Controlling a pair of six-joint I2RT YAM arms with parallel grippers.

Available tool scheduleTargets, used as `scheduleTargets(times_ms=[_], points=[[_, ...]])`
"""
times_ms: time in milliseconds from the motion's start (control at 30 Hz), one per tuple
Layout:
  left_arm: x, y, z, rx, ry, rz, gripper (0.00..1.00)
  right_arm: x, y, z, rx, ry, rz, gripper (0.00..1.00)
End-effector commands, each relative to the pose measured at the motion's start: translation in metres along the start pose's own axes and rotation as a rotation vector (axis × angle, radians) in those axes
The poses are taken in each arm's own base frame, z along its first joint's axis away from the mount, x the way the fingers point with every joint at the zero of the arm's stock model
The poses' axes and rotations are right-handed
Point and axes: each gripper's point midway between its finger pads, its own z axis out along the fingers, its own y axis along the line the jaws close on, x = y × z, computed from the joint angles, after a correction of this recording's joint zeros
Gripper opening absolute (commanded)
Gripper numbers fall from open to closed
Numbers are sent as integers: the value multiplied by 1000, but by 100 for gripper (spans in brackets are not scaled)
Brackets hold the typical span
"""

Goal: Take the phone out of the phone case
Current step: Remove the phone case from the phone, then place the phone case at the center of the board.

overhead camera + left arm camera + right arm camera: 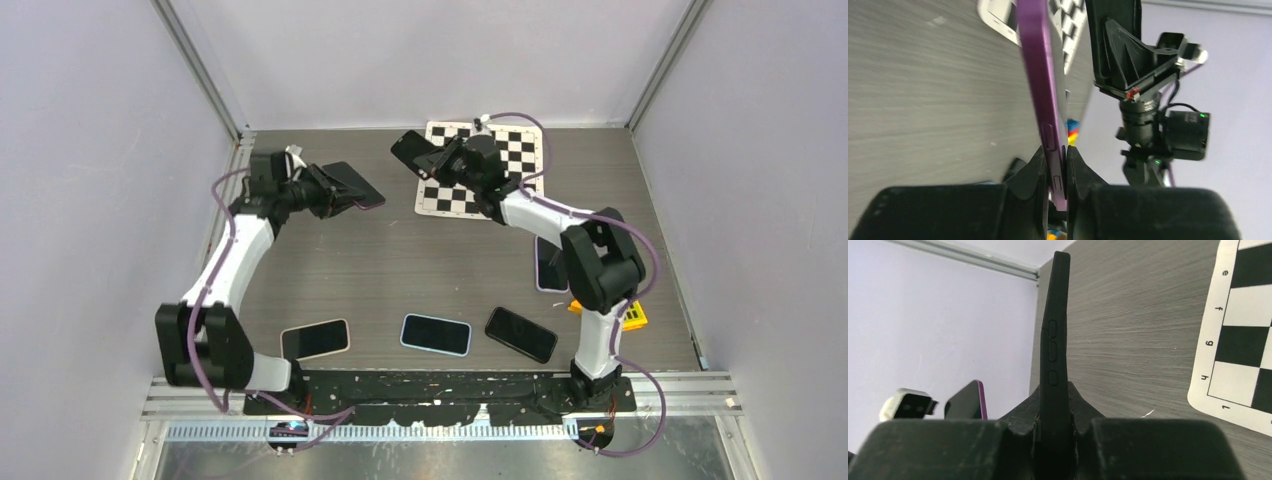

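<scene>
Left tool (pixel 330 196) grips phone (pixel 358 185), right tool (pixel 440 160) case (pixel 410 148) — 4 other phones (pixel 315 339) (pixel 436 334) (pixel 521 334) nearby.

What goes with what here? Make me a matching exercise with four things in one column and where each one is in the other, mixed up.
Things:
1. purple phone
2. black case
3. chessboard
4. phone with the light blue rim

Places:
A. lying flat on the table, in the middle of the near row
B. pinched edge-on in the right gripper
C. at the back of the table
D. pinched edge-on in the left gripper

Pairs: 1-D, 2-B, 3-C, 4-A
</scene>
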Motion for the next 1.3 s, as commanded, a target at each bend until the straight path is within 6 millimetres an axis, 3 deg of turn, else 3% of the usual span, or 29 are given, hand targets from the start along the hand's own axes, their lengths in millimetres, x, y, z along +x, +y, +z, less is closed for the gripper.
scheduleTargets(times_ms=[0, 33, 67, 133, 300, 433, 533, 767, 867, 967, 1167, 1267], points=[[-24, 35, 5, -227, 85, 311, 0, 4, 16, 29, 22, -31, 56, 1], [-33, 48, 15, -278, 104, 332, 0, 12, 12, 42, 33, -26, 51, 2], [-42, 56, 20, -307, 105, 359, 0, 10, 19, 49, 16, -40, 34, 3], [-64, 71, 30, -359, 96, 374, 0, 30, 0, 75, 41, -26, -13, 4], [-92, 94, 58, -367, 126, 366, 0, 58, -7, 117, 29, 5, -95, 5], [-105, 105, 85, -330, 143, 364, 0, 61, -28, 143, 77, -26, -59, 8], [-114, 112, 100, -326, 140, 344, 0, 57, -32, 155, 111, -44, -35, 10], [-124, 140, 114, -402, 121, 288, 1, 71, -54, 163, 239, -46, 3, 21], [-127, 153, 115, -460, 109, 246, 6, 81, -73, 158, 338, -5, -23, 25], [-139, 154, 120, -475, 59, 238, 19, 92, -85, 156, 386, 42, -37, 27], [-152, 161, 136, -508, 104, 234, 21, 114, -98, 156, 404, 123, 7, 29], [-151, 170, 145, -505, 133, 211, 30, 121, -101, 155, 408, 157, 14, 35]])
